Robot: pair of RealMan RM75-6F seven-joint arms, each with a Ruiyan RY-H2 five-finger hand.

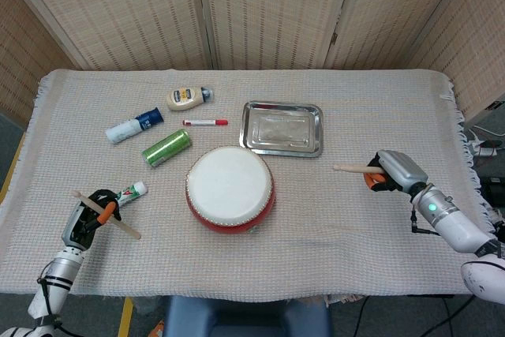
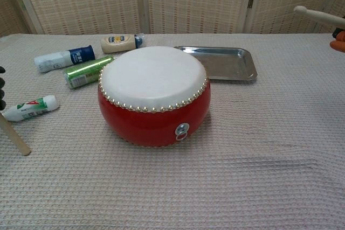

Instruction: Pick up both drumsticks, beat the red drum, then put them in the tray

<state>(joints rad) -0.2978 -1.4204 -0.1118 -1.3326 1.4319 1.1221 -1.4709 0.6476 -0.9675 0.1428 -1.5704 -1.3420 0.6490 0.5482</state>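
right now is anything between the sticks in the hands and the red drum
Nothing visible blocks either. The left hand holds its wooden drumstick left of the red drum, the right hand holds its own to the right, over bare cloth.

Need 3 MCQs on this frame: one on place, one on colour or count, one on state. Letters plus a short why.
1. Where is the metal tray?
A. behind the red drum, to its right
B. at the front table edge
C. under the drum

2. What colour is the can lying left of the drum?
A. blue
B. green
C. yellow

3. What is the left hand doing?
A. resting open and bare
B. holding a drumstick
C. pressing on the drum skin

Answers:
1 A: the head view shows the tray beyond the drum, toward the screen.
2 B: its body is green in both views.
3 B: the stick crosses the hand, gripped.
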